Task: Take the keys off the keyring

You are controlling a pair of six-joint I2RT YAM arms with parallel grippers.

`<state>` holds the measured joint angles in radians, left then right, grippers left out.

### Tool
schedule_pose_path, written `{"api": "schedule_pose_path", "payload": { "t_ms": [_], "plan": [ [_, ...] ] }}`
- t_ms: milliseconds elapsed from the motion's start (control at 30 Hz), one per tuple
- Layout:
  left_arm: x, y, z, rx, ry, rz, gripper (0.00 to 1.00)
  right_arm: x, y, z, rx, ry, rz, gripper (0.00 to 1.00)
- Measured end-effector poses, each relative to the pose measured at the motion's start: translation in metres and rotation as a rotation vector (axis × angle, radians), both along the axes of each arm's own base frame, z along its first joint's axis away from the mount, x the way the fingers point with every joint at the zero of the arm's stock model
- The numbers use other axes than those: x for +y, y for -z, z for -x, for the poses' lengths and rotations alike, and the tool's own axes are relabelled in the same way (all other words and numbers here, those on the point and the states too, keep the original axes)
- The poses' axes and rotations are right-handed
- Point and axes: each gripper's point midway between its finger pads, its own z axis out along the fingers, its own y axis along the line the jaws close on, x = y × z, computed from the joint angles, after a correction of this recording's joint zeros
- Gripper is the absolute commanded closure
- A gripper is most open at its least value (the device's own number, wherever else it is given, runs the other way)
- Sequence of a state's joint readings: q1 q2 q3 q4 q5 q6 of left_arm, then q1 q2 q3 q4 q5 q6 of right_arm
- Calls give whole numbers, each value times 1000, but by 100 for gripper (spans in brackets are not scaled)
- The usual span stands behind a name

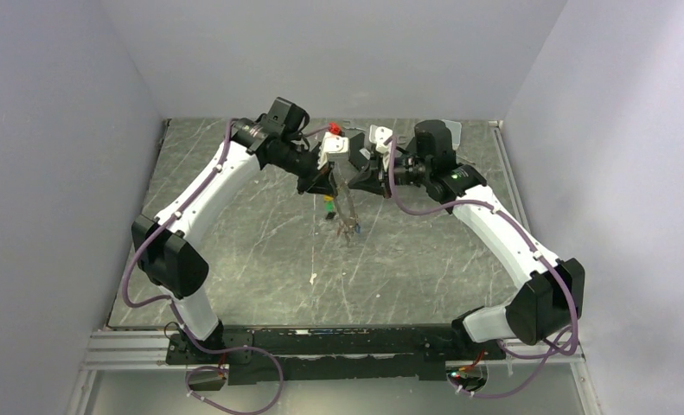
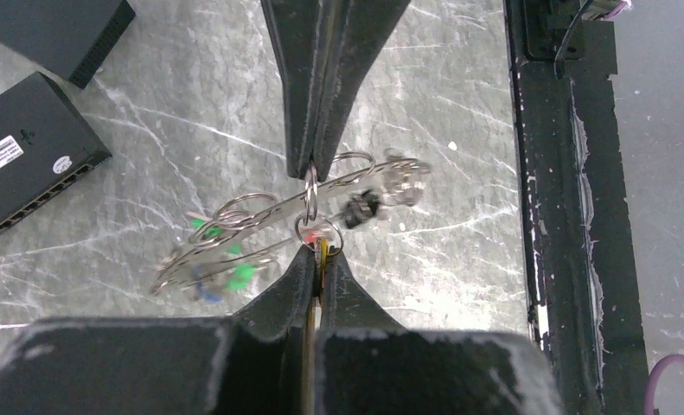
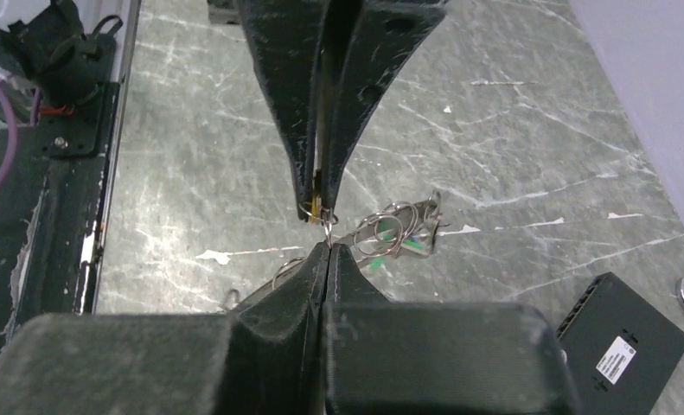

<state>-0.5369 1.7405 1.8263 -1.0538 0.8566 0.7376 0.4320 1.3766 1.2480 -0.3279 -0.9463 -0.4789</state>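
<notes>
**Q:** Marbled tabletop below; how far along?

**A:** Barely begun, I judge. The keys hang on the keyring, held aloft. My left gripper pinches a yellow key; my right gripper nips a small ring.

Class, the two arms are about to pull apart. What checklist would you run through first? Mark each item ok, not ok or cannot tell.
1. Left gripper shut on the yellow key: ok.
2. Right gripper shut on a wire ring: ok.
3. Key bunch hanging above the table, not resting on it: ok.
4. Yellow key already off its ring: cannot tell.
5. Black boxes apart from both grippers: ok.
</notes>
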Motion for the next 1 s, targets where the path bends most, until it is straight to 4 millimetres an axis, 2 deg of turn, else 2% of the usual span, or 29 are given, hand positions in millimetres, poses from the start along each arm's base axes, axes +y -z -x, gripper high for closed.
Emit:
{"api": "schedule_pose_path", "payload": {
  "t_ms": [233, 733, 1000],
  "plan": [
    [0, -1, -2, -7, -18, 13, 100, 2, -7, -6, 44, 44, -44, 100],
    [0, -3, -8, 16, -78, 16, 100, 3, 6, -23, 88, 185, -32, 100],
    [0, -17, -16, -21, -99, 27, 100, 5, 13, -25, 60, 213, -1, 100]
  ]
}}
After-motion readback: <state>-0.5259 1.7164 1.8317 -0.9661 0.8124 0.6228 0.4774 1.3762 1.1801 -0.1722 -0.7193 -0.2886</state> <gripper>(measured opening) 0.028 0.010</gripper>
